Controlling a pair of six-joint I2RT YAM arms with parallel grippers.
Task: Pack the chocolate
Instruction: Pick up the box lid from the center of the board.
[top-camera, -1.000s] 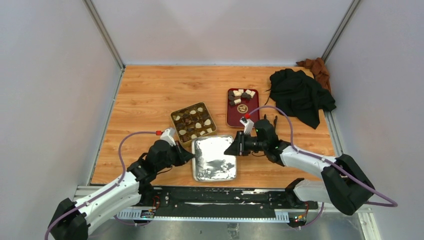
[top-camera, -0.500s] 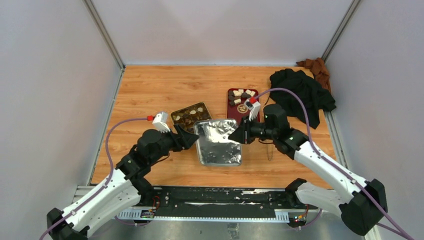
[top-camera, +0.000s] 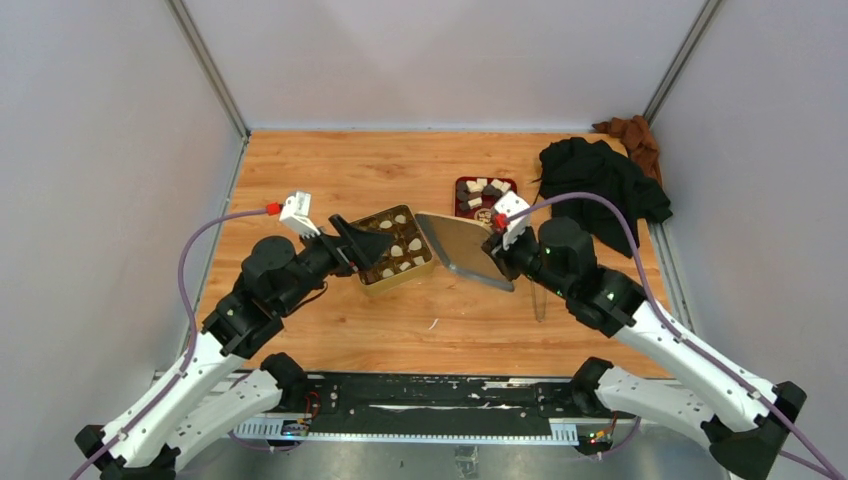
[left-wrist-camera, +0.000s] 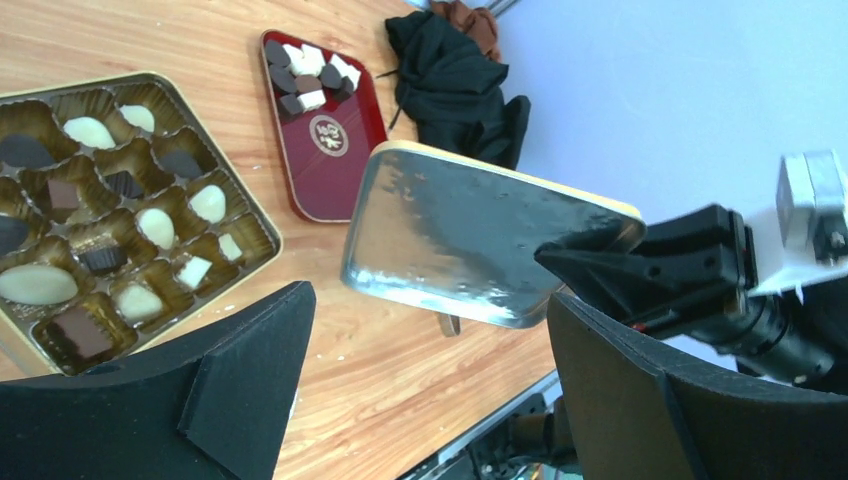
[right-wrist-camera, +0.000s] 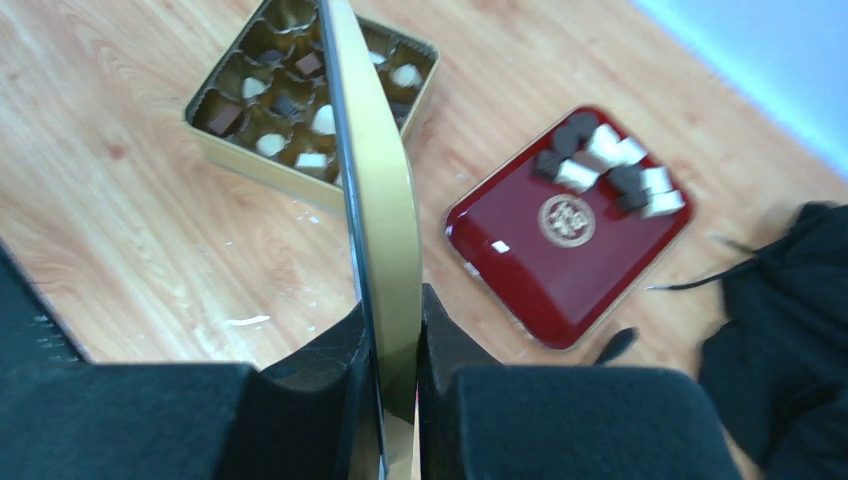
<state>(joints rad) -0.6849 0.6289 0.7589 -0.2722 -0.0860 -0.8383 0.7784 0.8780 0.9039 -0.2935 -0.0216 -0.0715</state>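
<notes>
At frame centre the gold tin (top-camera: 400, 277) holds chocolate (left-wrist-camera: 208, 203) in most cups; more lies on the red tray (right-wrist-camera: 520, 275), upper right. Right gripper (right-wrist-camera: 390, 330) pinches the tilted lid (top-camera: 462, 250), not yet on; left gripper (top-camera: 372, 247) gapes empty.

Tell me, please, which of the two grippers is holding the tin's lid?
The right gripper: it pinches the lid by its edge, tilted in the air, while the left gripper stands open and empty.

Red tray (right-wrist-camera: 585, 288) emblem illegible; no txt.
</notes>
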